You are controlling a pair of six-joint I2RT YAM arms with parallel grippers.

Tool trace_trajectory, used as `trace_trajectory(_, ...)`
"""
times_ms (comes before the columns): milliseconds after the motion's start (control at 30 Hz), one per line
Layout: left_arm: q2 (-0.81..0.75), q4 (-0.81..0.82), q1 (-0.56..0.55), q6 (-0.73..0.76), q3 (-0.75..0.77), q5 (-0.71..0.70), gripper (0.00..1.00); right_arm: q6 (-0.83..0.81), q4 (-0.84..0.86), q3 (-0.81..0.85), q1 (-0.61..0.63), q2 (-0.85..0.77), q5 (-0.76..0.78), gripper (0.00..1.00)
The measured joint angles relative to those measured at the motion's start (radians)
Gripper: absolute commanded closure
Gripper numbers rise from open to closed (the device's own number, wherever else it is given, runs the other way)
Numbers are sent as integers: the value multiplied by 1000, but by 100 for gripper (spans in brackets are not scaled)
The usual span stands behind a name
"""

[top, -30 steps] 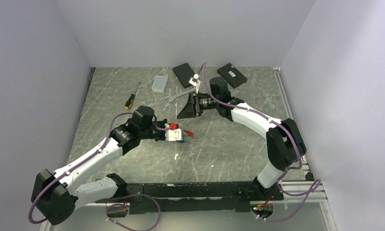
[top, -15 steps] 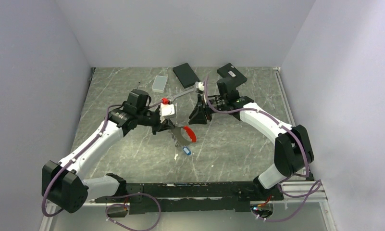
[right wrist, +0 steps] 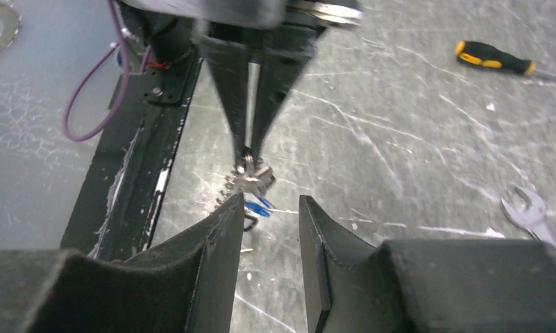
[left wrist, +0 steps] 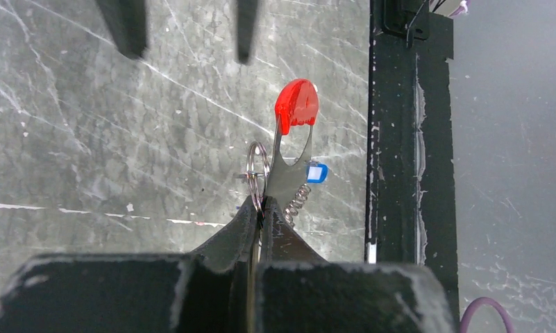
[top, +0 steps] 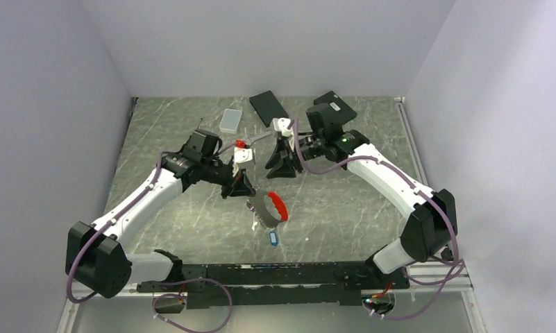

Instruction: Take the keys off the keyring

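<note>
My left gripper (top: 247, 191) is shut on the keyring's thin grey ring (left wrist: 256, 165) and holds the bunch above the table. The red clip (top: 280, 206) of the keyring sticks out beyond the jaws, as the left wrist view (left wrist: 297, 104) also shows. A blue key tag hangs at the low end of the bunch; the left wrist view (left wrist: 317, 172) shows it next to a small metal coil. My right gripper (top: 278, 166) is open and empty, a little behind the bunch. In the right wrist view its fingertips (right wrist: 226, 215) frame the blue tag (right wrist: 259, 202).
A silver wrench (right wrist: 532, 211) lies behind the grippers. A screwdriver with a black and yellow handle (right wrist: 493, 57) lies at the back left. A clear box (top: 230, 121) and two black boxes (top: 268, 107) sit along the back. The black base rail (left wrist: 393, 139) runs along the near edge.
My left gripper has tilted the keyring in the air toward the front, the blue tag now dangling lower. My right gripper has swung over to face the bunch.
</note>
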Motion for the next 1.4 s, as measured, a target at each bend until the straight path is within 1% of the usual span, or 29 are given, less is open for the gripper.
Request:
trace_trajectory(200,18,-1,6,-30,12,23,100,-84,-97,33,83,0,16,62)
trace_trajectory(467,19,-1,10,-58,13,48,100,-126,-131,33,103,17,55,63)
trace_trajectory(833,20,16,10,-60,4,51,100,-122,-73,-9,115,31,79,64)
trace_trajectory(933,23,29,10,-60,-10,51,100,-118,-46,-41,116,32,79,69)
trace_trajectory(1000,31,36,10,-64,-14,51,100,-114,-27,-66,118,32,79,70)
trace_trajectory(1267,55,54,10,-66,-26,51,100,-92,26,-101,124,34,79,68)
trace_trajectory(1300,55,55,11,-66,-26,51,100,-89,31,-101,125,34,79,69)
trace_trajectory(1400,58,58,10,-66,-29,51,100,-83,45,-101,126,36,79,80)
